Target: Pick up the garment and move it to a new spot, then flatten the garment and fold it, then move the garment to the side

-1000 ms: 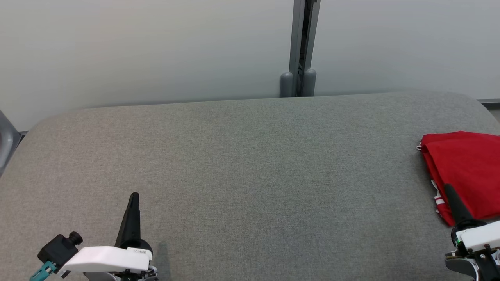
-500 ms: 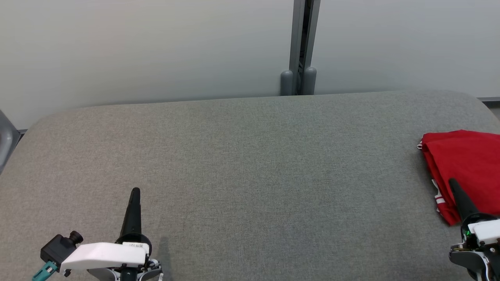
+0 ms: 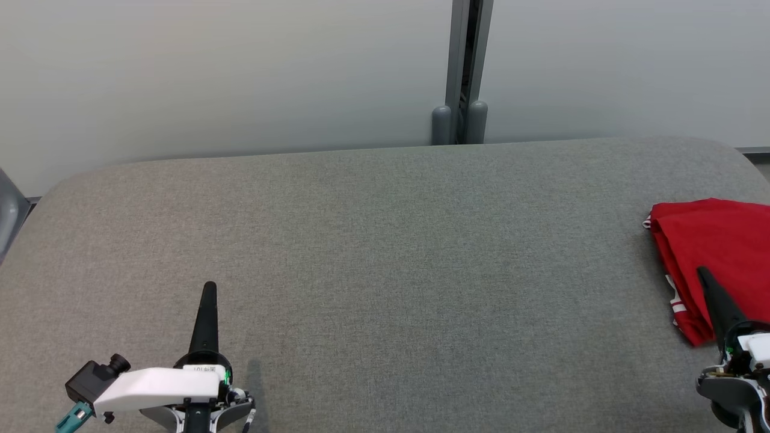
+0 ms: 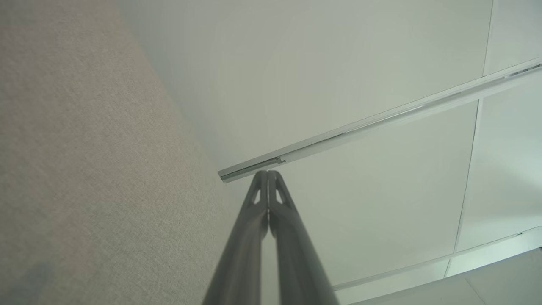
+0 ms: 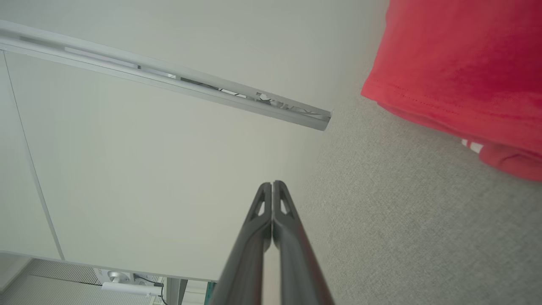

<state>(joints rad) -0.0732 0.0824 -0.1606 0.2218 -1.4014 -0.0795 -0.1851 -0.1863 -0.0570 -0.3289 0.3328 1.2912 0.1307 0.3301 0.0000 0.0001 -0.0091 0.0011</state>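
Observation:
The garment (image 3: 716, 252) is red with a little white trim and lies folded at the right edge of the grey padded table (image 3: 385, 252). In the right wrist view the garment (image 5: 461, 63) fills the upper right corner. My right gripper (image 3: 701, 272) is shut and empty, its tip over the garment's near left part; whether it touches the cloth I cannot tell. The same right gripper (image 5: 272, 184) shows its fingers pressed together. At the lower left my left gripper (image 3: 209, 287) is shut with nothing in it, above bare table. Its fingers (image 4: 267, 173) meet at the tip.
A pale wall panel stands behind the table, split by a grey upright post (image 3: 463, 72). A grey curved object (image 3: 7, 216) sits at the left edge. The table's wide middle stretch is bare grey fabric.
Both grippers have drifted a little farther up the head view, the right one also slightly rightward over the garment. The garment has stayed where it lies.

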